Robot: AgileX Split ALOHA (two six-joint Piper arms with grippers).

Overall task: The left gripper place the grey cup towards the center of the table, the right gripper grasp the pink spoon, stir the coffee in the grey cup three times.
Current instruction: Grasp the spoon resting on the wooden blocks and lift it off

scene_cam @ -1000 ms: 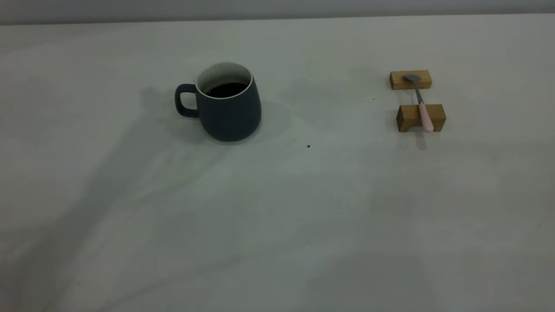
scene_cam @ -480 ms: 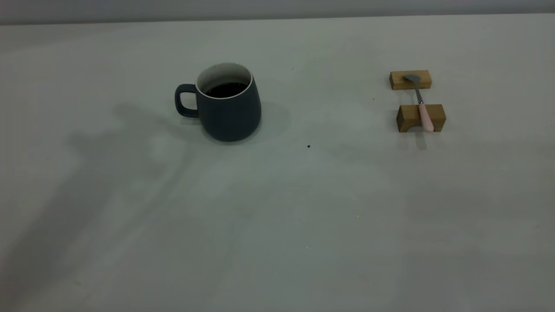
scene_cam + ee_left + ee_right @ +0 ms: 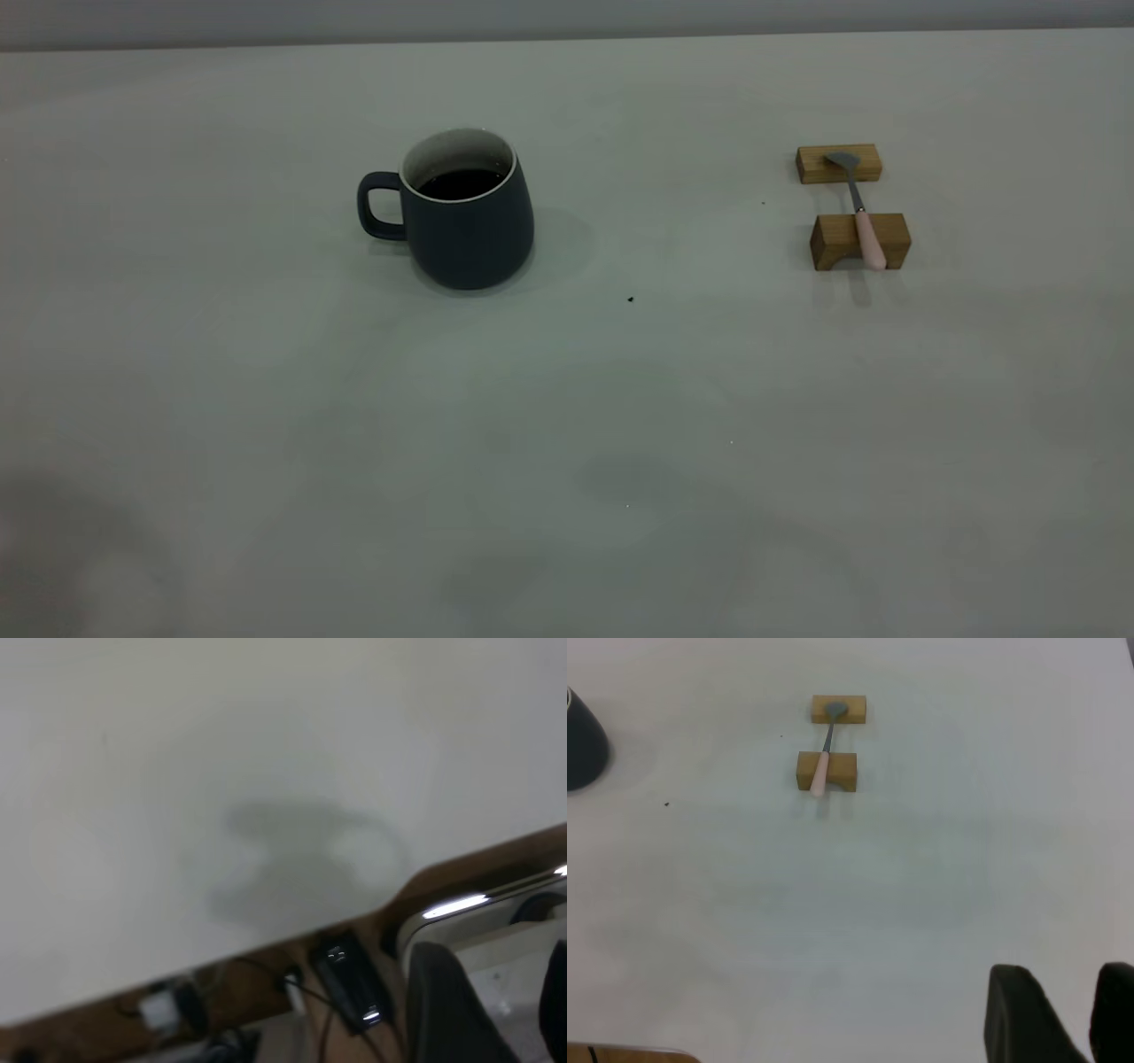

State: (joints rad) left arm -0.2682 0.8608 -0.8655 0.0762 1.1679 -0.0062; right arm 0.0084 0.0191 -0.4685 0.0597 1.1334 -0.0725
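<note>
Left tool (image 3: 492, 1010): only dark finger shapes at the lower right corner of the left wrist frame, over the tabletop edge; cannot tell whether spread or pressed together. Right tool (image 3: 1067, 1014): two dark fingers at the lower right of the right wrist frame, a gap between them, holding nothing. Neither tool appears in the exterior frame. Grey cup (image 3: 465, 213) upright on the tabletop (image 3: 567, 425), upper left of centre, handle pointing frame-left, coffee (image 3: 461, 183) inside. Pink spoon (image 3: 858, 211) at upper right, well apart from the cup, bridging two tan wooden blocks (image 3: 859, 241): bowl on the farther block, pink handle over the nearer one.
</note>
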